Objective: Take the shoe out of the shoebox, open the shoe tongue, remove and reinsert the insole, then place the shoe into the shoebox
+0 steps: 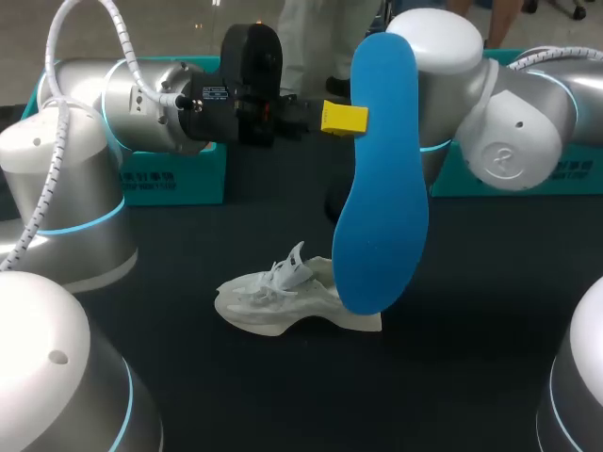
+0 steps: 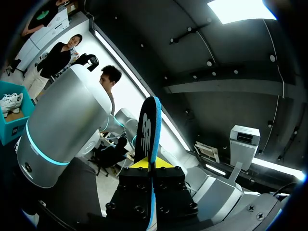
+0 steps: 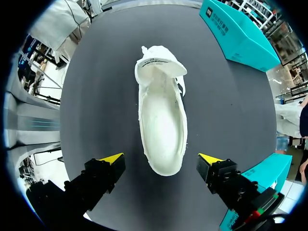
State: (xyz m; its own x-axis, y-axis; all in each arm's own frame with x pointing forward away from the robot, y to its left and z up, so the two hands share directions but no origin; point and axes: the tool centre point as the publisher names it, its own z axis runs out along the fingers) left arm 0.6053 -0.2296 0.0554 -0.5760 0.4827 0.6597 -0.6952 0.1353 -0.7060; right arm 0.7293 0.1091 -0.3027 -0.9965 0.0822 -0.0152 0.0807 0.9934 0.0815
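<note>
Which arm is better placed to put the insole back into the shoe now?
Left. The left claw is shut on the blue insole, held upright above the table. The right claw is open and empty over the white shoe, so it seems better suited to steadying it.

Bright overhd light, glare on L arm [image 1: 141,94], shoe [image 3: 163,125] washed-out on dark table [image 3: 96,96]

Left arm [image 1: 141,104], right arm [image 1: 528,122]: silver-grey rounded housings, white joint caps, cyan light rings. White ribbed cable [image 1: 42,184] on left arm (looped). Left gripper [image 1: 344,119], right gripper [image 3: 161,161]: black, screw-studded, yellow tips.
</note>
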